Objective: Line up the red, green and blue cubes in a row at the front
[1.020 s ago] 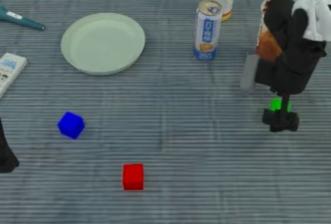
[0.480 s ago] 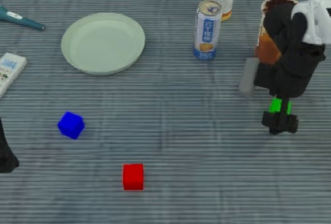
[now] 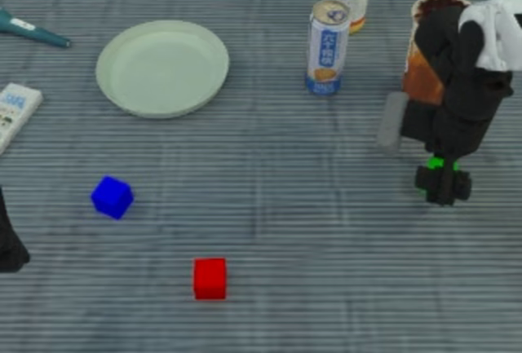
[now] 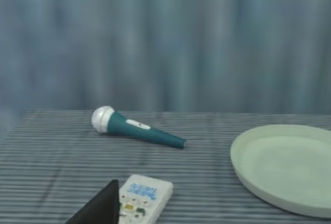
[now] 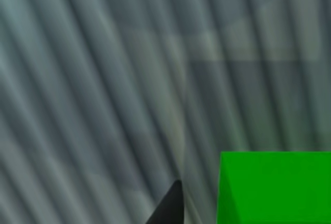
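Grey striped tablecloth, curtain backdrop.

the drink can carries blue characters running down its white side above an orange picture, but they are too small to read. the white remote at the bench's left edge has a line of blue print across its upper end, seen in the left wrist view, and that cannot be made out either. the teal microphone bears a small white label with no legible marks. nothing else shows any writing.
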Controlling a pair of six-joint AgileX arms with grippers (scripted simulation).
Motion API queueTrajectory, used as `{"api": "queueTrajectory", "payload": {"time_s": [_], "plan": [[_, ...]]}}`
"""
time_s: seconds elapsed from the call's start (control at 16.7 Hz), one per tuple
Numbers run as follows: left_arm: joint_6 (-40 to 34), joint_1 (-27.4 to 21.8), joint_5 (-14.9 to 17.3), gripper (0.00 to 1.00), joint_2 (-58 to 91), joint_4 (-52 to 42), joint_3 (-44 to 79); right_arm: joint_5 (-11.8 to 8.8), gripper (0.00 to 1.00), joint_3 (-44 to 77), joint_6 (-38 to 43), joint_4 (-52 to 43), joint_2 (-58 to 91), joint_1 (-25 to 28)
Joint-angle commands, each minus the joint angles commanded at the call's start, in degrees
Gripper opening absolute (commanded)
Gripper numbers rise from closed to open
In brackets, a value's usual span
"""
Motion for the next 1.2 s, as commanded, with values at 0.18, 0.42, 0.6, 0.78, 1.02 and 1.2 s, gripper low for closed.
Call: {"api": "queueTrajectory", "payload": {"time_s": [0.18, 0.42, 0.6, 0.78, 1.02, 1.2], "plan": [[0.0, 0.0, 0.0, 1.0, 0.0, 0.0, 0.0, 0.0, 0.0, 0.0, 0.0, 0.0, 0.0, 0.0], [0.0, 0.0, 0.0, 1.0, 0.0, 0.0, 0.0, 0.0, 0.0, 0.0, 0.0, 0.0, 0.0, 0.0], [0.0, 0.0, 0.0, 1.0, 0.0, 0.0, 0.0, 0.0, 0.0, 0.0, 0.0, 0.0, 0.0, 0.0], [0.0, 0.0, 0.0, 1.0, 0.0, 0.0, 0.0, -0.32, 0.0, 0.83, 0.57, -2.09, -1.6, 0.02], [0.0, 0.0, 0.0, 1.0, 0.0, 0.0, 0.0, -0.35, 0.0, 5.6, 0.55, -10.09, -4.24, 0.19], [0.0, 0.0, 0.0, 1.0, 0.0, 0.0, 0.0, -0.36, 0.0, 8.47, 0.48, -14.59, -6.19, 0.45]]}}
